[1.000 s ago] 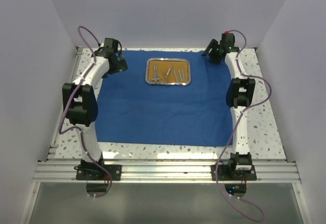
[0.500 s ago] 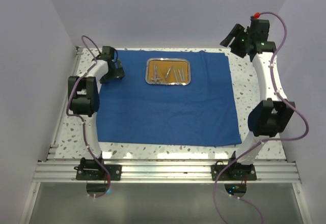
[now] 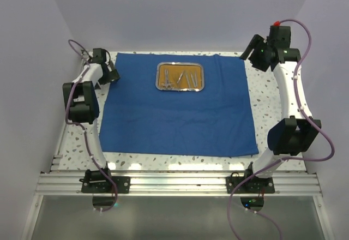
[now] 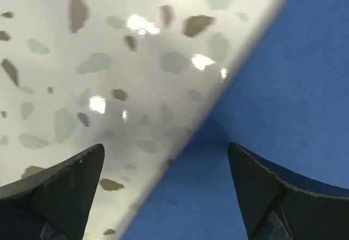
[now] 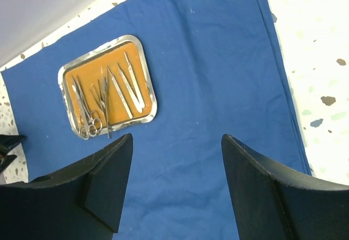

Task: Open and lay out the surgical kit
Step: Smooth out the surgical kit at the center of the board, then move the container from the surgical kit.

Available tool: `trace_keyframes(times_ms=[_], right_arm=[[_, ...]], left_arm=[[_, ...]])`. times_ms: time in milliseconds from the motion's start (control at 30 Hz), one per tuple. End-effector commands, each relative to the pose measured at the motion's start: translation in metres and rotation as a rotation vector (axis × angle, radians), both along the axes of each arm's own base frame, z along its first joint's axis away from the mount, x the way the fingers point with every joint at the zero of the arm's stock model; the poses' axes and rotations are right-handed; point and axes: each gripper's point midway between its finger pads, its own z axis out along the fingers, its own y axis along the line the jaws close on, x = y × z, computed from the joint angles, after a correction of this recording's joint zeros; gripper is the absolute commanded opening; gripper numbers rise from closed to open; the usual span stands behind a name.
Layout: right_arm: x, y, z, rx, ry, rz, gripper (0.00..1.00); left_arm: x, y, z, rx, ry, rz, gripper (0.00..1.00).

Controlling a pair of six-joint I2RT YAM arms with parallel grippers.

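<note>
- Starting far left: can see the left gripper (image 3: 109, 75) down low, straddling the left edge of the large royal-blue cloth wrap (image 3: 180, 114) where it meets the white speckled tabletop (image 4: 82, 60). Jaws spread wide, gripping nothing.
- Seeing that cloth spread out flat over the middle of the table, so calling the "open" part pretty much done.
- Moving to the middle: find the small rectangular steel tray with the orange-brown base (image 3: 158, 77) resting on the far half of the cloth, roughly centred side to side, long axis running left-right.
- Inside it, several small silver instruments (image 5: 109, 95) side by side, pointing mostly near-to-far across the tray's short way, with the ring-handled forceps (image 5: 87, 117) toward the left end.
- Far right: spot the right gripper (image 3: 252, 46) raised well above the cloth's far-right corner, released too, nothing between the fingers.
- Guessing the next bit means lifting instruments out onto the cloth. Tray lies to the right of the left gripper and left of the right one, about midway, so can't really call a nearer arm. Left looks lower, though.
- Would probably want jaws closing left-right across those near-far handles.
</note>
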Motion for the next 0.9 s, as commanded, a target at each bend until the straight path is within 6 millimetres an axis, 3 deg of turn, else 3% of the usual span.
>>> trace_keyframes(times_ms=[0, 33, 133, 267, 367, 400, 467, 500, 533, 567, 867], right_arm=[[-0.009, 0.004, 0.003, -0.001, -0.013, 0.035, 0.70], [-0.009, 0.006, 0.000, 0.015, -0.008, 0.037, 0.70], [-0.019, 0.015, -0.023, 0.085, 0.062, 0.024, 0.69], [-0.035, 0.032, -0.062, 0.131, 0.159, 0.045, 0.69], [-0.050, 0.036, -0.077, 0.101, 0.215, 0.058, 0.69], [-0.052, 0.035, -0.077, 0.094, 0.212, 0.055, 0.69], [-0.055, 0.031, -0.075, 0.073, 0.198, 0.041, 0.70], [-0.056, 0.029, -0.074, 0.061, 0.205, 0.037, 0.70], [-0.059, 0.026, -0.074, 0.040, 0.215, 0.035, 0.70], [-0.060, 0.024, -0.071, 0.031, 0.218, 0.034, 0.70], [-0.073, 0.012, -0.072, -0.039, 0.237, 0.020, 0.70]], left_arm=[[0.035, -0.045, 0.056, 0.032, -0.127, -0.139, 1.00], [0.046, -0.074, 0.073, 0.038, -0.175, -0.200, 0.99], [0.054, -0.120, 0.105, 0.021, -0.251, -0.283, 1.00], [0.057, -0.158, 0.110, -0.076, -0.308, -0.314, 1.00], [0.058, -0.181, 0.095, -0.116, -0.288, -0.356, 0.99], [0.062, -0.189, 0.097, -0.124, -0.294, -0.377, 0.99], [0.064, -0.210, 0.079, -0.137, -0.269, -0.429, 0.99], [0.072, -0.217, 0.087, -0.129, -0.291, -0.448, 0.99], [0.068, -0.228, 0.067, -0.131, -0.238, -0.467, 0.99], [0.069, -0.234, 0.064, -0.139, -0.234, -0.472, 0.99], [0.059, -0.266, 0.021, -0.189, -0.174, -0.532, 0.97]])
